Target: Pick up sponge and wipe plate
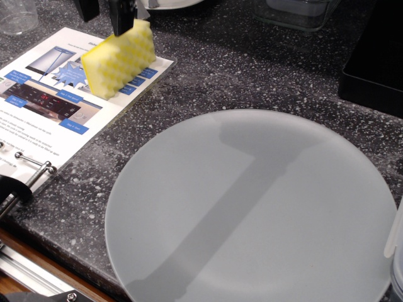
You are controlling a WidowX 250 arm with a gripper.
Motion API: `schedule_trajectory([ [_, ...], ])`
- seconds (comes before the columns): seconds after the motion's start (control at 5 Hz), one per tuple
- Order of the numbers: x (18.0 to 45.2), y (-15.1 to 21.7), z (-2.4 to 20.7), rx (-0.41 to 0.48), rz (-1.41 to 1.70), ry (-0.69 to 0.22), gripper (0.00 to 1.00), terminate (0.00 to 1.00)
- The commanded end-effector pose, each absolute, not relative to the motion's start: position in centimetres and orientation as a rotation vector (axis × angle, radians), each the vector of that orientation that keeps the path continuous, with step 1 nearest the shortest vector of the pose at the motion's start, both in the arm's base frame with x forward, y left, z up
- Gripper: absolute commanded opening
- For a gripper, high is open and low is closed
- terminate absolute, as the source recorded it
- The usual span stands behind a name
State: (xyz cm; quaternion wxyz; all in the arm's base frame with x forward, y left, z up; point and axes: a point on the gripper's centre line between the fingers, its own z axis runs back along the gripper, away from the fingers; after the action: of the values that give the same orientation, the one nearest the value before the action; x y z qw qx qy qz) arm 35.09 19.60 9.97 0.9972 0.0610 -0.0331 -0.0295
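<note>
Above the sponge point(119, 58), my gripper point(104, 14) hung spread and empty; that soft, light foam wanted pinching across its flat sides.

No text, brand, number or sign can be read with certainty. The only printed matter is a ring-bound instruction sheet point(60, 104) lying on the dark speckled surface point(252, 69), to the left of the plate point(252, 214). It carries blue caption boxes with white lettering, a panel photograph with a small red display, and lines of black print along its left part; all are too small and blurred to make out. The sponge point(119, 60) standing on the sheet bears no marking, nor does the plate.
</note>
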Motion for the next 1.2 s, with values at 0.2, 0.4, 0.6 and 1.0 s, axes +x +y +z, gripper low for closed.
schedule_trajectory([
  [0.2,33.7,20.6,8.0,0.124,-0.01,-0.099,1.0,0.0],
  [0.4,33.5,21.1,8.2,0.114,-0.006,-0.113,0.0,0.0],
  [0.6,33.4,20.9,8.9,0.099,-0.003,-0.112,0.0,0.0],
  [1.0,31.1,14.3,13.2,-0.108,-0.127,-0.077,0.0,0.0],
])
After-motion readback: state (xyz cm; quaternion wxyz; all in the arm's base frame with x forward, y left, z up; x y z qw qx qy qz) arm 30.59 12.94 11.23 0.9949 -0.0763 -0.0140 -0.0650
